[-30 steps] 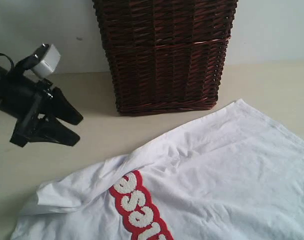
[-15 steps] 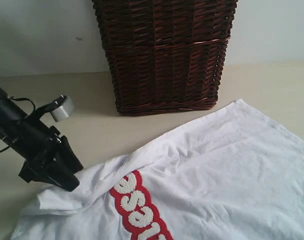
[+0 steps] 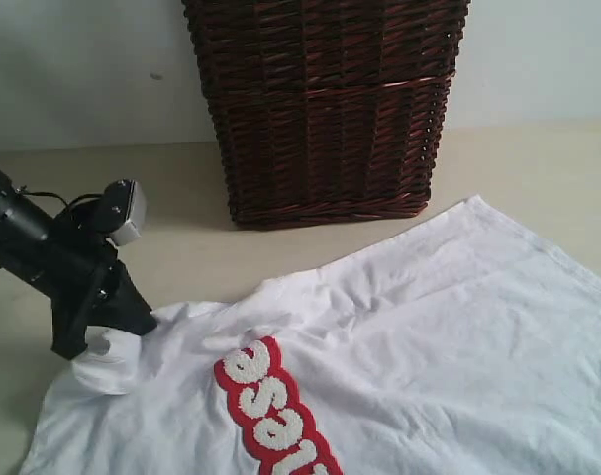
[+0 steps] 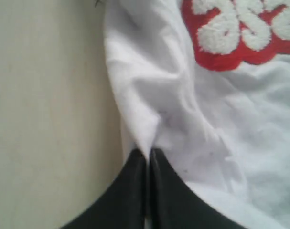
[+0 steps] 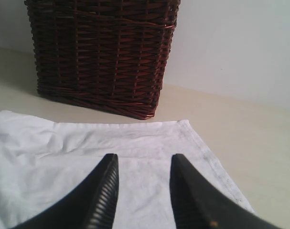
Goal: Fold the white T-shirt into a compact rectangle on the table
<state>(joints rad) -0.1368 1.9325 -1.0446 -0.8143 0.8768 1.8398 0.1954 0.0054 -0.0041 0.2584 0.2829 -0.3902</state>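
Note:
The white T-shirt [image 3: 429, 336] lies spread over the table [image 3: 538, 168], its red-outlined fuzzy letters [image 3: 265, 406] near the front. At the shirt's left edge my left gripper [image 3: 117, 332] is shut on a pinched fold of the white cloth. The left wrist view shows the black jaws of that gripper [image 4: 148, 153] pressed together with the T-shirt [image 4: 149, 90] bunched up between their tips. My right gripper [image 5: 142, 164] is out of the exterior view. In its wrist view it stands open well above the T-shirt [image 5: 87, 143], near a hemmed corner, with nothing between its fingers.
A tall dark brown wicker basket [image 3: 325, 99] stands at the back, close to the shirt's far edge, and it also shows in the right wrist view as the basket [image 5: 99, 52]. Bare table [image 4: 44, 114] lies beside the left gripper. A pale wall rises behind.
My left gripper came down from above the table onto the shirt's left edge and shut on the cloth, bunching it. The right gripper has stayed still and as open as before.

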